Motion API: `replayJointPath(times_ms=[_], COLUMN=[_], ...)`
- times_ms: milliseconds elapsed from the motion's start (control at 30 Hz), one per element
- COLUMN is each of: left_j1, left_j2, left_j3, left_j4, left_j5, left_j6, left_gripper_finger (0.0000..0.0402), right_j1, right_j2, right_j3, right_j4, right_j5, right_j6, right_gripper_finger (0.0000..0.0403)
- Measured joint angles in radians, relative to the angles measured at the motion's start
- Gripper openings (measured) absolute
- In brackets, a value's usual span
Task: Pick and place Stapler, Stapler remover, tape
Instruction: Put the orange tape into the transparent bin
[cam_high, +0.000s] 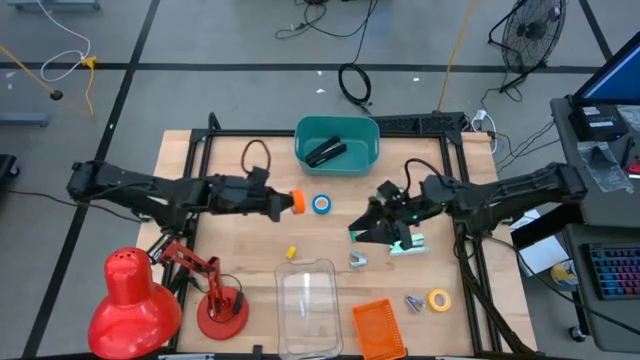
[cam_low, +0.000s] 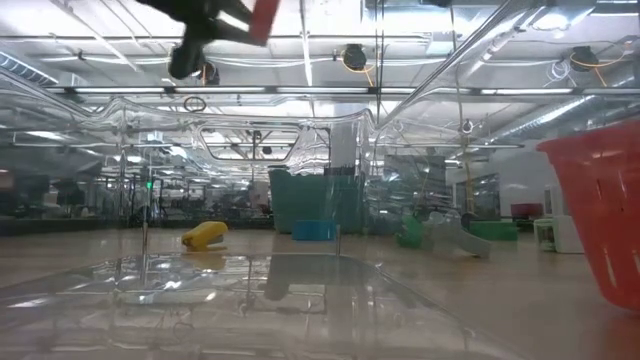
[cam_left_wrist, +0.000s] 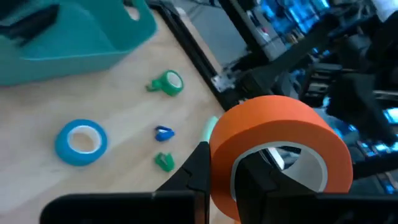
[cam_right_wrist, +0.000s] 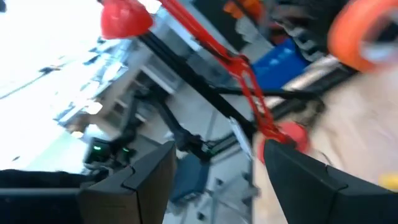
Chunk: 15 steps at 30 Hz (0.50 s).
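The orange tape roll (cam_high: 297, 202) is clamped in the left gripper (cam_high: 287, 204), held above the middle of the table (cam_high: 250, 250), just left of the blue tape roll (cam_high: 321, 204) lying flat on the wood. The left wrist view shows what the high view does not: one dark finger (cam_left_wrist: 198, 168) presses the roll's outer face and the other sits inside its pale core, so the roll (cam_left_wrist: 280, 152) stands on edge in the grip. That view also shows the blue roll (cam_left_wrist: 81, 142), the green tape roll (cam_left_wrist: 169, 83) farther right, and two tiny solid bits, one blue (cam_left_wrist: 163, 132) and one green (cam_left_wrist: 165, 162).

The yellow tape roll (cam_high: 439, 299) lies near the table's front right corner, seen only from above, with a small metal piece (cam_high: 413, 302) just left of it.

The right gripper (cam_high: 362, 230) is right of centre, high over the table; its own wrist view shows the two dark fingers (cam_right_wrist: 143, 180) spread apart with nothing between them.

The teal bin (cam_high: 337, 145) at the far centre holds a dark stapler-like object (cam_high: 327, 152). The clear plastic container (cam_high: 307, 300) at the near centre looks to hold nothing; the low view looks through its walls. An orange basket (cam_high: 378, 328) sits to its right. A red desk lamp (cam_high: 135, 300) stands at the near left corner.
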<state>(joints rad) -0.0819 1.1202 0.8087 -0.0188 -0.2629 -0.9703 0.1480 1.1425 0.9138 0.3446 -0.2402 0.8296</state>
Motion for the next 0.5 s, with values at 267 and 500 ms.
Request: replayJointPath(times_ms=[267,500], left_j1=[0.032,0.02], left_j2=[0.16,0.311], left_j3=[0.083,0.292], left_j4=[0.148,0.145], left_j5=[0.211,0.297], left_j6=[0.049,0.14], left_gripper_finger=[0.0038,0.0038], right_j1=[-0.045,-0.078], right_j2=[0.053,0.052], right_j3=[0.0,0.0], right_j4=[0.073,0.081], right_j5=[-0.059,-0.063], right_j6=[0.013,-0.003], right_gripper_finger=[0.0238,0.0238])
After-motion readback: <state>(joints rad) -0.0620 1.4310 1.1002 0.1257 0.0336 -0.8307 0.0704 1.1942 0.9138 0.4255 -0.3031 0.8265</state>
